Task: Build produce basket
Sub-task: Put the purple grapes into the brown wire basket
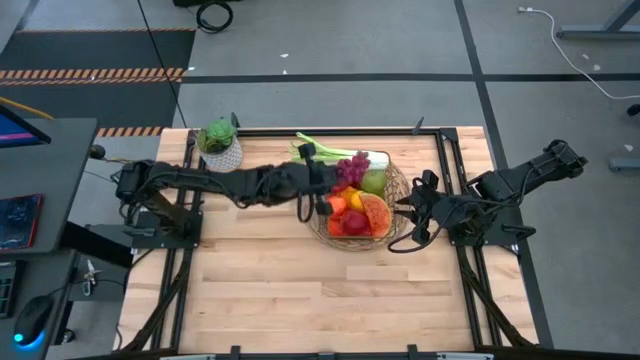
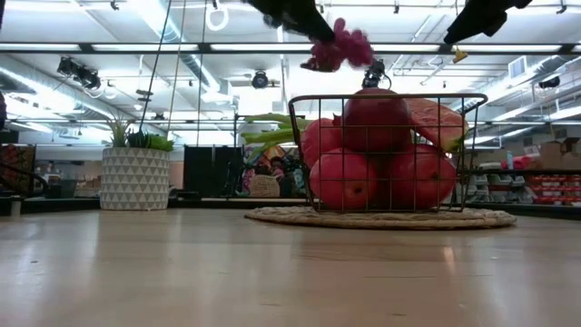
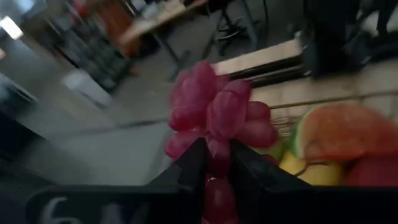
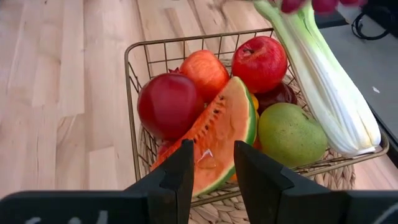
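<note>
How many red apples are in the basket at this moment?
3 show in the basket: one red apple by the watermelon slice, one behind it, one beside the leek. More may be hidden underneath.

Two dark jointed arms, looping black cables, flat black jaws.

This is a robotics lab or workshop inside a large industrial hall. In the high view a wooden tabletop [image 1: 300,290] stands on a grey concrete floor [image 1: 350,40], with hazard-striped tape [image 1: 95,73] at upper left and a desk with a monitor [image 1: 20,130] at the left edge. The low view shows an open ceiling with strip lights [image 2: 100,47] and ducts, and stocked shelving [image 2: 545,186] at right.
</note>
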Available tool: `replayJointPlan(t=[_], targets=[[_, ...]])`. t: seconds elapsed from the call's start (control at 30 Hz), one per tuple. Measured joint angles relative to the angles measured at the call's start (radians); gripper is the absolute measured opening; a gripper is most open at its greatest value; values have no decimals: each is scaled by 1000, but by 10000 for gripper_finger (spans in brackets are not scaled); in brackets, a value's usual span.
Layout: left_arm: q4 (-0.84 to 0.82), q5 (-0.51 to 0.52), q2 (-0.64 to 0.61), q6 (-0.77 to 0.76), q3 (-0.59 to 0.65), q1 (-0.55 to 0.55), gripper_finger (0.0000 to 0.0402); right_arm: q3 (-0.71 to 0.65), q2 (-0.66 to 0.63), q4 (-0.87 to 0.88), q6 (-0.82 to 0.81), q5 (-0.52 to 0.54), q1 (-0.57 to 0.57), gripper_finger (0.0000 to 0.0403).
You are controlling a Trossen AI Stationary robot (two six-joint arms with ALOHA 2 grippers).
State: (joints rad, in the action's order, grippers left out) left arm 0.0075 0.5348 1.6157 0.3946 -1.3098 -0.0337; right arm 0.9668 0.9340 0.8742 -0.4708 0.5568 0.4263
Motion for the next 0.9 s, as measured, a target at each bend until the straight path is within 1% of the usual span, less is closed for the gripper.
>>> replayJointPlan(t=[0.1,0.17,0.3,0.37,0.43,0.63,0.77,0.83,0.9], targets=[[-26,-109,1,-189,0,38,62,0,0,-2,1,0,0,120],[-52,-164,1,-310,0,62,62,0,0,-5,2,0,0,120],[-106,-281,10,-453,1,106,62,0,0,-6,2,0,0,120],[-91,-298,27,-471,-1,114,62,0,0,-14,3,0,0,120],[-106,-300,46,-482,-1,114,62,0,0,-18,3,0,0,120],[-74,-306,132,-520,1,112,62,0,0,-28,3,-1,0,120],[-75,-304,151,-515,1,116,62,0,0,-31,3,-2,0,120],[-88,-305,151,-515,1,120,69,0,0,-32,3,-1,0,120],[-97,-304,151,-515,1,121,85,0,0,-32,3,-2,0,120]])
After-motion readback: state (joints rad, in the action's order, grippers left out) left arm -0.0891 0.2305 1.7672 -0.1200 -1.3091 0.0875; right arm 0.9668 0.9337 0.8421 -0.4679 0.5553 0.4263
